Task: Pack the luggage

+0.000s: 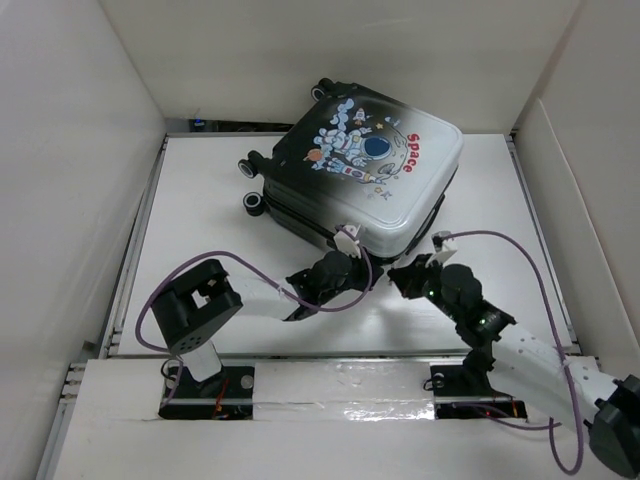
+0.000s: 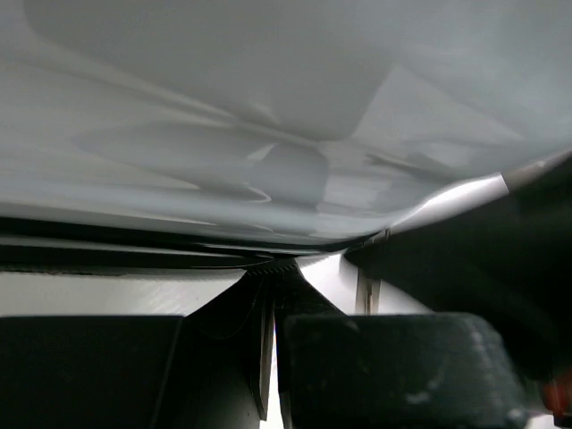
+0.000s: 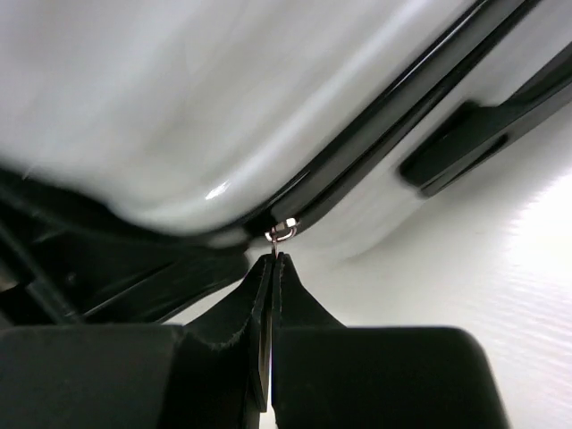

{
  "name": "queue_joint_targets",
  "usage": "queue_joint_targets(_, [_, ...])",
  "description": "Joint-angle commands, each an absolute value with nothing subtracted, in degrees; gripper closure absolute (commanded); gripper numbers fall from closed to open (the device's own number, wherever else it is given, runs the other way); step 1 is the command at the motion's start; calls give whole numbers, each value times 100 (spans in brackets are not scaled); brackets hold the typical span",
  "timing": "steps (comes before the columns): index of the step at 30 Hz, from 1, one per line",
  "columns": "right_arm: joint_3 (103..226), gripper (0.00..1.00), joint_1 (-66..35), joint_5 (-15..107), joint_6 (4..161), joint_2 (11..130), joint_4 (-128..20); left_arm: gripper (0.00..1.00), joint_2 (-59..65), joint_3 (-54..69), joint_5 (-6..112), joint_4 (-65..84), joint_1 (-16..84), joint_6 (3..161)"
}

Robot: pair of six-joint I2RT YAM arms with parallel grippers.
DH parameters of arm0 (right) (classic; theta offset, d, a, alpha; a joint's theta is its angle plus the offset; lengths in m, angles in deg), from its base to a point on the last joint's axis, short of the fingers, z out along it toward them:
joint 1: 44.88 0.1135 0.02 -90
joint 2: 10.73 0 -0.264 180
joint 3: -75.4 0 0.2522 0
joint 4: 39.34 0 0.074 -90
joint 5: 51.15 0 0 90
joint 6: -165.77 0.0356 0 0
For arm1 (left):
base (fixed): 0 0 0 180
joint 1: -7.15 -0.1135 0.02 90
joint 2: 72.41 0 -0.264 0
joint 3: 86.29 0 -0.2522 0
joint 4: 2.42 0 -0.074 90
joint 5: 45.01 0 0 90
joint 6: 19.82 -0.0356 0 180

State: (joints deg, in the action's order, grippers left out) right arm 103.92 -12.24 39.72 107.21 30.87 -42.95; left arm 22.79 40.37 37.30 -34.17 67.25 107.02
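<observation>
The luggage lies flat and closed at the back middle of the white table, astronaut print up, wheels to the left. My left gripper is shut, its tips against the dark zipper seam under the pale shell at the near corner. I cannot tell if anything lies between them. Just to its right, my right gripper is shut on the small metal zipper pull at the same seam, below the white shell.
A black side handle runs along the suitcase's near side. White enclosure walls stand on three sides. Purple cables loop from both wrists. The right arm shows as a dark shape beside the left gripper.
</observation>
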Motion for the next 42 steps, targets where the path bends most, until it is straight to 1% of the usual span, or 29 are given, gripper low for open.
queue_joint_targets(1, [10357, 100, 141, 3913, 11512, 2917, -4624, 100, 2295, 3188, 3627, -4131, 6394, 10455])
queue_joint_targets(2, [10366, 100, 405, 3529, 11592, 2917, -4633, 100, 2330, 3074, 3681, -4096, 6393, 10455])
queue_joint_targets(3, [10401, 100, 903, 3368, 11689, 2934, -4668, 100, 2383, 3029, 3733, -4060, 6341, 10455])
queue_joint_targets(7, [10576, 100, 1881, 2630, 11971, 3381, -4433, 100, 2489, 2836, 4076, -3990, 6340, 10516])
queue_joint_targets(9, [10691, 100, 2050, 2103, 11971, 3593, -4326, 100, 2445, 2914, 4164, -4016, 6340, 10525])
queue_joint_targets(10, [10761, 100, 2051, 1979, 11919, 3690, -4265, 97, 2393, 2993, 4191, -4034, 6340, 10517])
queue_joint_targets(12, [10954, 100, 2051, 1619, 11805, 3980, -4194, 83, 2157, 3318, 4121, -3990, 6288, 10525])
queue_joint_targets(13, [11103, 100, 2051, 1496, 11708, 4102, -4272, 62, 2042, 3615, 3973, -3964, 6288, 10508])
queue_joint_targets(14, [11165, 100, 2051, 1416, 11681, 4104, -4334, 50, 1927, 3774, 3910, -3929, 6288, 10490])
queue_joint_targets(15, [11192, 100, 2051, 1372, 11655, 4156, -4361, 41, 1691, 3924, 3814, -3806, 6288, 10473])
queue_joint_targets(16, [11201, 100, 2051, 1363, 11655, 4165, -4361, 31, 1559, 4091, 3578, -3736, 6288, 10473])
queue_joint_targets(18, [11105, 100, 2051, 1389, 11646, 4148, -4282, 25, 1164, 4609, 3366, -3586, 6235, 10534])
queue_joint_targets(20, [10999, 100, 1981, 1520, 11628, 4130, -4098, 23, 838, 5205, 3085, -3559, 6157, 10595])
queue_joint_targets(23, [10876, 100, 1841, 1617, 11602, 4077, -3983, 24, 39, 5786, 2925, -3419, 5902, 10762])
queue_joint_targets(24, [10858, 100, 1840, 1626, 11585, 4051, -3974, 26, -407, 5867, 2908, -3314, 5831, 10797])
queue_joint_targets(26, [10841, 100, 1778, 1653, 11506, 3998, -4027, 27, -831, 5955, 2820, -3147, 5699, 10798])
queue_joint_targets(27, [10832, 100, 1726, 1670, 11497, 3981, -4053, 30, -1199, 5938, 2794, -2946, 5542, 10789])
queue_joint_targets(29, [10788, 100, 1673, 1723, 11462, 3902, -4062, 34, -1474, 5798, 2663, -2760, 5313, 10893])
queue_joint_targets(31, [10735, 100, 1603, 1802, 11435, 3875, -3992, 35, -1650, 5666, 2723, -2646, 4612, 11139])
queue_joint_targets(33, [10674, 100, 1550, 1890, 11409, 3875, -3965, 33, -1485, 5385, 3091, -2671, 4032, 11544])
queue_joint_targets(34, [10656, 100, 1550, 1908, 11409, 3866, -3957, 29, -1362, 5254, 3362, -2741, 3489, 11667])
queue_joint_targets(36, [10630, 100, 1550, 1960, 11391, 3866, -3922, 21, -1037, 4885, 3452, -2873, 3082, 11930])
queue_joint_targets(37, [10638, 100, 1550, 1978, 11374, 3866, -3913, 15, -627, 4744, 3661, -2908, 2645, 12062])
queue_joint_targets(38, [10630, 100, 1550, 1995, 11356, 3866, -3895, 12, -422, 4464, 3811, -2978, 2440, 12168])
queue_joint_targets(39, [10621, 100, 1550, 2030, 11321, 3875, -3860, 10, 49, 4348, 3970, -3188, 2264, 12412])
queue_joint_targets(40, [10630, 100, 1550, 2048, 11286, 3892, -3825, 9, 272, 4225, 4258, -3303, 2114, 12554])
queue_joint_targets(41, [10638, 100, 1550, 2074, 11233, 3901, -3825, 8, 474, 3989, 4366, -3443, 1895, 12677])
queue_joint_targets(42, [10647, 100, 1550, 2153, 11198, 3919, -3825, 8, 650, 3865, 4393, -3532, 1893, 12739])
